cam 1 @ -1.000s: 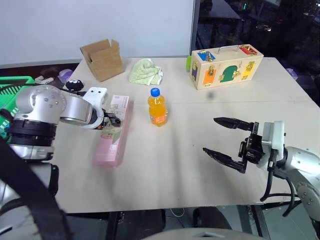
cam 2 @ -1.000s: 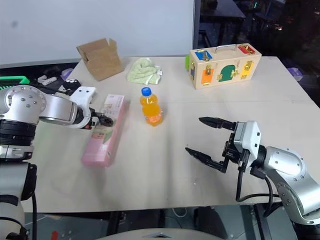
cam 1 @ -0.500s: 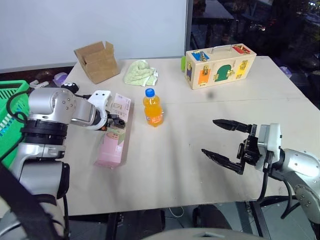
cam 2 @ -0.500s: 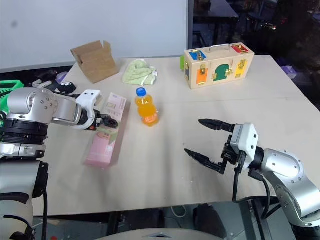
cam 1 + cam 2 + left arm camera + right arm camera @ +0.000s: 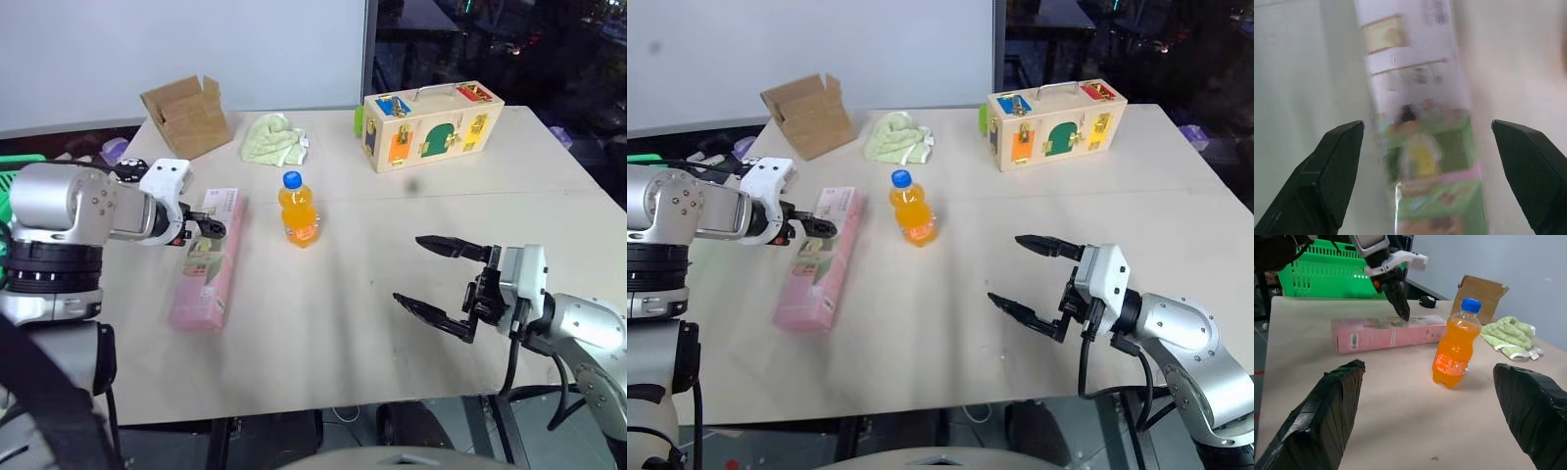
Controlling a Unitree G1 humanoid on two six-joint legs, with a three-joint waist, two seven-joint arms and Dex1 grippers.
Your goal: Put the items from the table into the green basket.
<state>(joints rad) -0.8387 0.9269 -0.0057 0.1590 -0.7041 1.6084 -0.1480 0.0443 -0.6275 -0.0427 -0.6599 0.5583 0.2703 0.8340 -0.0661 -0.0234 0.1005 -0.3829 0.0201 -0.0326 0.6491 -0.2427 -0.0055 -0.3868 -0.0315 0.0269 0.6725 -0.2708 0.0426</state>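
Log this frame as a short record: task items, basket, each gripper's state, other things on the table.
carton: long flat pink carton, lying on beige table
bottle: orange-drink bottle with blue cap, upright, beside carton
basket: green lattice basket, off table
left gripper: jaws open over carton
right gripper: jaws open, holding nothing
others: cardboard box, green cloth, wooden latch box

Both arms wore rounded silver-grey shells with black joint bands. The left end effector [image 5: 214,227] and right end effector [image 5: 438,277] had white housings, tapered black fingers, and black cables.

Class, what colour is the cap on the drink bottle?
Blue cap; clearest in the right wrist view.
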